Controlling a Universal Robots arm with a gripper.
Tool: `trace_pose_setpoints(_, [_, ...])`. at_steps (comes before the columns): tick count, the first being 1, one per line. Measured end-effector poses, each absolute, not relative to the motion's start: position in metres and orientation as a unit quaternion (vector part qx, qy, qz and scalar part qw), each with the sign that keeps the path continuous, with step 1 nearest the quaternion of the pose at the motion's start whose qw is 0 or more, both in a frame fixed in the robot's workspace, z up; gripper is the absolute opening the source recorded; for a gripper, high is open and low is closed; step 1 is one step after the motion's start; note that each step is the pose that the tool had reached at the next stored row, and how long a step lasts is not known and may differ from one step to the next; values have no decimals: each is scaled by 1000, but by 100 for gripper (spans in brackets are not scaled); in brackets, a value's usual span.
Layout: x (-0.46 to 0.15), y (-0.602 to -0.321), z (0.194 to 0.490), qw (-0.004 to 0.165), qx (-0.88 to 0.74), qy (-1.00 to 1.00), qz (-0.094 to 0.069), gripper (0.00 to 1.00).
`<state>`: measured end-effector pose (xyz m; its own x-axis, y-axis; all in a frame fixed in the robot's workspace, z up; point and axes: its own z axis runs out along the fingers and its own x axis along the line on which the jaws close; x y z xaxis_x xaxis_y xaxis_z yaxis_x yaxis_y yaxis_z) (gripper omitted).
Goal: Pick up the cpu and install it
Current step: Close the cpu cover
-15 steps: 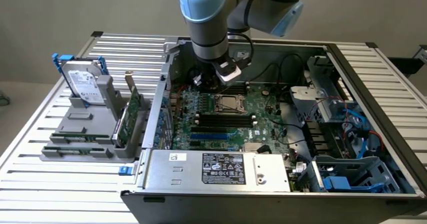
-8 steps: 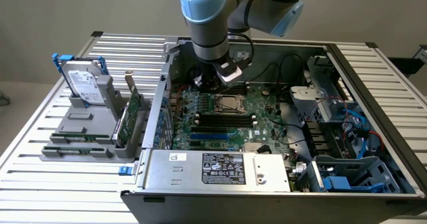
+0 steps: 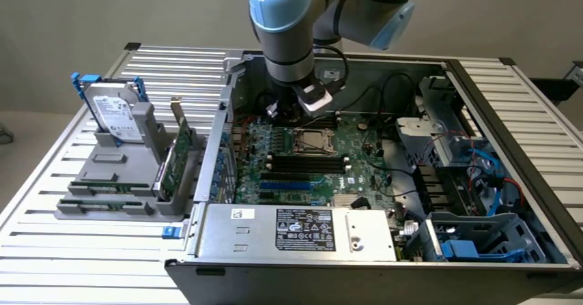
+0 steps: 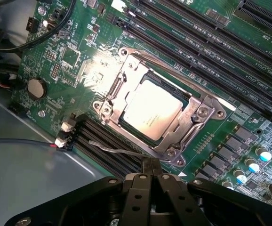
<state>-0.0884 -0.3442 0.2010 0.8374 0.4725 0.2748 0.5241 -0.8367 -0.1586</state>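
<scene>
The cpu [image 4: 152, 109], a small silvery square chip, lies flat inside the metal socket frame [image 4: 199, 113] on the green motherboard [image 4: 75, 56]. The frame around it lies flat, down around the chip's edges. My gripper [image 4: 151, 165] hangs a little above the board just beside the socket, its black fingers pressed together with nothing between them. In the exterior view the gripper [image 3: 297, 119] sits inside the open computer case, just behind the socket frame [image 3: 315, 143].
Black memory slots [image 4: 206, 52] run beside the socket. A hard drive [image 3: 114, 110] with blue handles stands on a grey rack at the exterior view's left. The power supply [image 3: 296, 231] fills the case front, and a drive cage [image 3: 455, 155] with cables stands at the right.
</scene>
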Motion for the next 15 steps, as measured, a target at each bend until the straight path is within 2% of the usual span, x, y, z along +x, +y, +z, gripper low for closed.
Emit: trace_pose_setpoints(15, [-84,-340,198,114,-952,-262,-113,11])
